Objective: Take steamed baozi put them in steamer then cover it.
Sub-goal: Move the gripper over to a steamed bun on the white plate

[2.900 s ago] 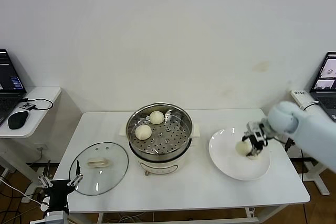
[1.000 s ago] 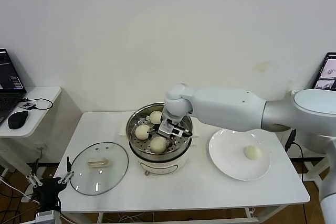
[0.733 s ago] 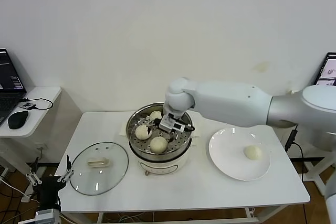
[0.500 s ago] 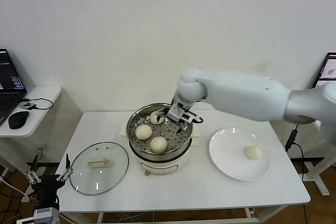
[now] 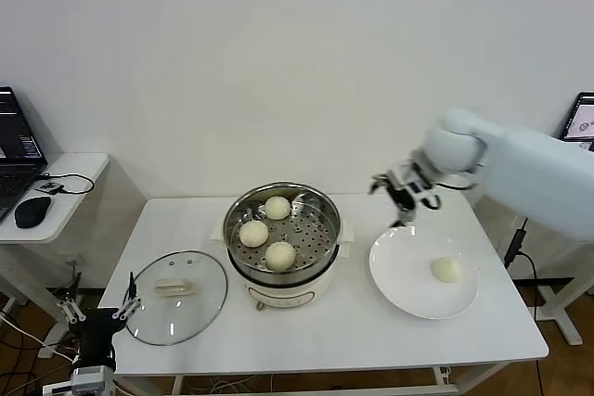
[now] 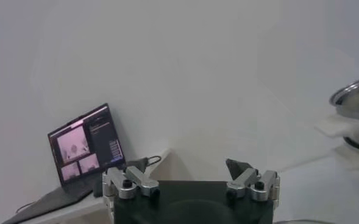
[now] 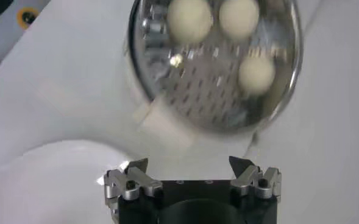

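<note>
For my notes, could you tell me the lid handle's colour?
Cream, on the clear glass lid; head view shows it best.

Steamer mid-table; three baozi on its tray. Cover flat on table to its left. Plate to its right, one baozi on it. Side table far left carries laptop and mouse

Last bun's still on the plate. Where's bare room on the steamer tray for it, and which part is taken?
The perforated steel tray of the round steel steamer is bare on its right half, toward the flat white plate. Its left side is crowded: three cream-white round buns cluster there. The open right gripper hovers above the plate's far edge; the fourth bun lies on the plate.
</note>
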